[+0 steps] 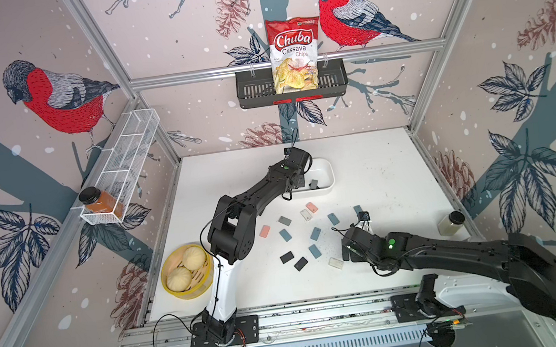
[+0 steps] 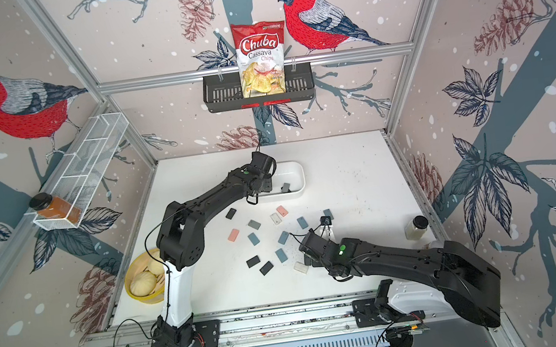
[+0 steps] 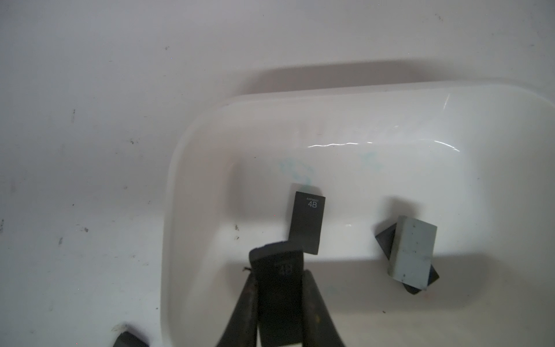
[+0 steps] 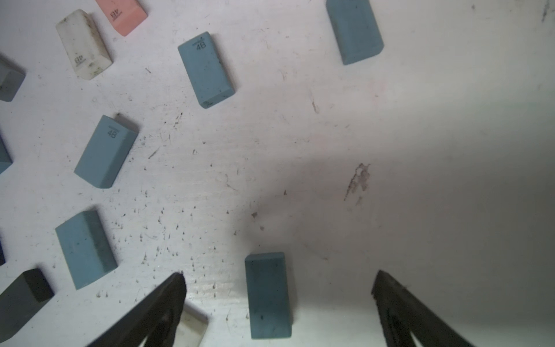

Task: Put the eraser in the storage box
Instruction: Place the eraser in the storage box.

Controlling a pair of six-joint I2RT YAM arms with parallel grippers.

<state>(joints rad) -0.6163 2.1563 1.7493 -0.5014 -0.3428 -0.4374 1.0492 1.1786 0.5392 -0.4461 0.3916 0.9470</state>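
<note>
Left wrist view, left gripper point(image 3: 280, 272) clamped on black eraser point(image 3: 278, 303) over storage box point(image 3: 192, 144), just inside its rim, another black eraser ahead, right gripper point(image 4: 279, 275) spread wide, blue eraser point(image 4: 267, 300) between, open worktop point(image 4: 420, 150) beyond.

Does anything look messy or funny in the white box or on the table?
Yes. In the storage box, a pale grey eraser lies crooked on top of a black eraser, not flat. On the table, a white eraser is smudged with dark grime, and little dark crumbs are scattered around.
</note>
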